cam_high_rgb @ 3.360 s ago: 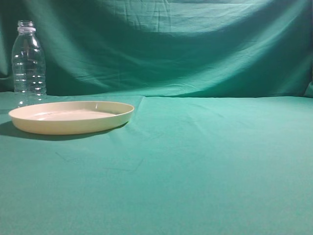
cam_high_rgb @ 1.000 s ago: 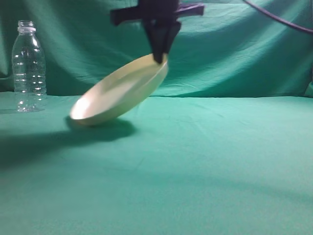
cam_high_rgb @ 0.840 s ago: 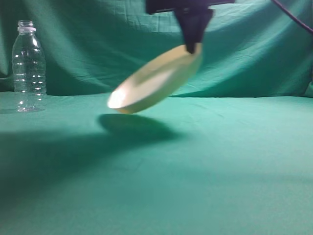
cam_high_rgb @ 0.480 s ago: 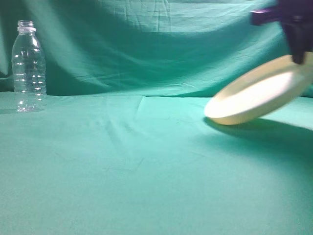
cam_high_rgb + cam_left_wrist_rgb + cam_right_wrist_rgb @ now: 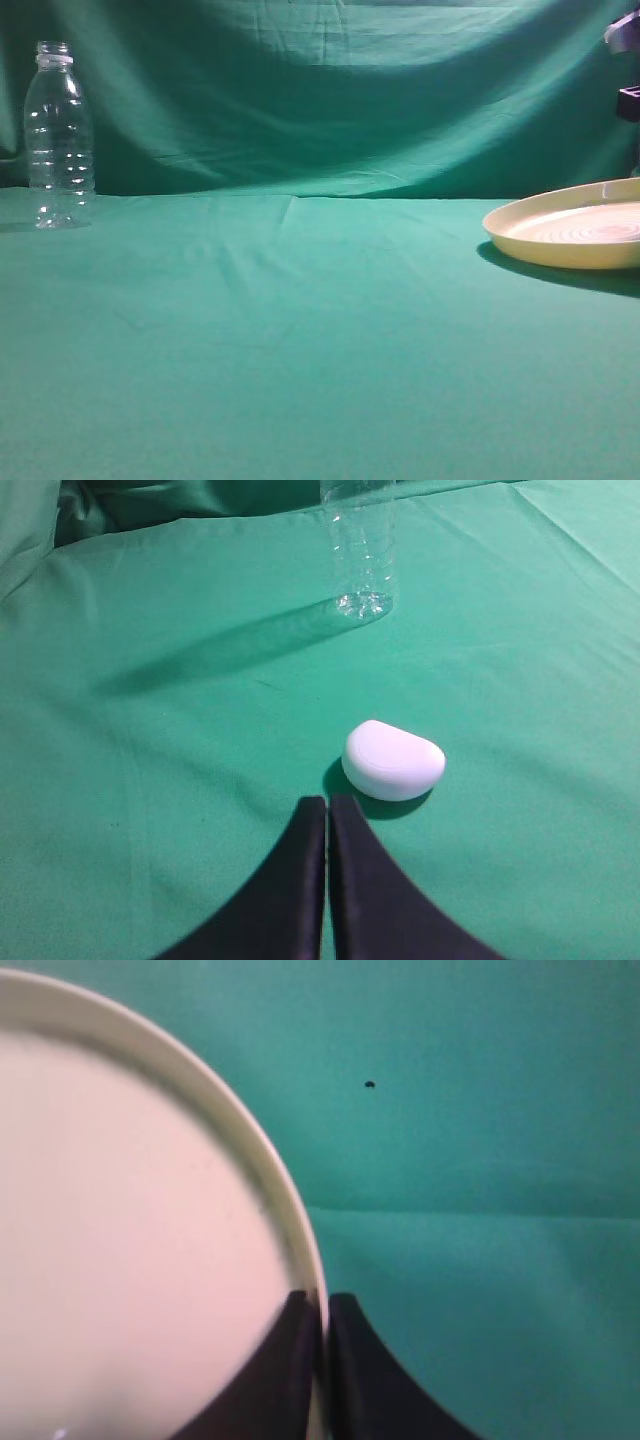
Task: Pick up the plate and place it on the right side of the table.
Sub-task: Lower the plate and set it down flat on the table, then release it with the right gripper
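Observation:
The pale cream-yellow plate (image 5: pixel 565 236) lies almost flat on the teal table (image 5: pixel 300 340) at the far right, cut off by the frame edge. In the right wrist view, my right gripper (image 5: pixel 322 1302) is shut on the plate's raised rim (image 5: pixel 290 1230), with one finger inside the plate and one outside. In the exterior view only a dark part of the right arm (image 5: pixel 630 100) shows above the plate. My left gripper (image 5: pixel 327 805) is shut and empty, low over the table (image 5: pixel 150 740).
A clear plastic bottle (image 5: pixel 58 135) stands at the far left by the wrinkled backdrop; it also shows in the left wrist view (image 5: pixel 358 550). A small white rounded object (image 5: pixel 393 760) lies on the cloth just ahead of the left fingertips.
The right gripper has carried the tilted plate from the left-centre across to the far right and lowered it; the plate now sits nearly level on the table. The bottle has not moved.

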Available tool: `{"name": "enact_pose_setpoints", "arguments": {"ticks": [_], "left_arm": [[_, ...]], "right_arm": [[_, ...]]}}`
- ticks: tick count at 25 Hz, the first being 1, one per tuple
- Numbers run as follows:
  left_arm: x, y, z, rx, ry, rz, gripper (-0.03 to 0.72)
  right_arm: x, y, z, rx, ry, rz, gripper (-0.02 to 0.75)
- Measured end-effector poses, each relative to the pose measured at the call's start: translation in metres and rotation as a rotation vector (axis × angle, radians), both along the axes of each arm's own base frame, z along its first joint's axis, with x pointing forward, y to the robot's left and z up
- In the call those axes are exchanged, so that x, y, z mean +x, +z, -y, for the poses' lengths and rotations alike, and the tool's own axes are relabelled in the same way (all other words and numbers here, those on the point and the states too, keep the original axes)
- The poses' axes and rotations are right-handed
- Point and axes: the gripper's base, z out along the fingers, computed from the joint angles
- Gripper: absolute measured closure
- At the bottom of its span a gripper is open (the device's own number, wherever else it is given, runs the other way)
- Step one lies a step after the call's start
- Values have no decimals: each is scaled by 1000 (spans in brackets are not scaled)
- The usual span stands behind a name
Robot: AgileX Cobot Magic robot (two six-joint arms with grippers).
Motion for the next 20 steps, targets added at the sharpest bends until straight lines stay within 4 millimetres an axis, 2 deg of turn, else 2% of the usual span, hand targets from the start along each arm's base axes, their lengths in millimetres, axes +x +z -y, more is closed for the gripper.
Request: {"name": "enact_pose_setpoints", "arguments": {"ticks": [3, 4, 5, 7, 13, 15, 17, 18, 20], "left_arm": [[0, 0, 0, 0, 0, 0, 688], [0, 0, 0, 0, 0, 0, 688], [0, 0, 0, 0, 0, 0, 688], [0, 0, 0, 0, 0, 0, 688], [0, 0, 0, 0, 0, 0, 688], [0, 0, 0, 0, 0, 0, 688], [0, 0, 0, 0, 0, 0, 688], [0, 0, 0, 0, 0, 0, 688], [0, 0, 0, 0, 0, 0, 688]], "right_arm": [[0, -4, -1, 11, 10, 30, 738], [1, -4, -1, 12, 14, 38, 666], [2, -4, -1, 12, 18, 42, 666], [3, -8, -2, 12, 24, 38, 582], [1, -8, -3, 35, 6, 22, 223], [-4, 0, -4, 49, -12, 16, 172], [-9, 12, -3, 60, -36, 6, 188], [-12, 21, -4, 67, -47, 6, 228], [-20, 39, -4, 83, -64, 14, 377]]}}
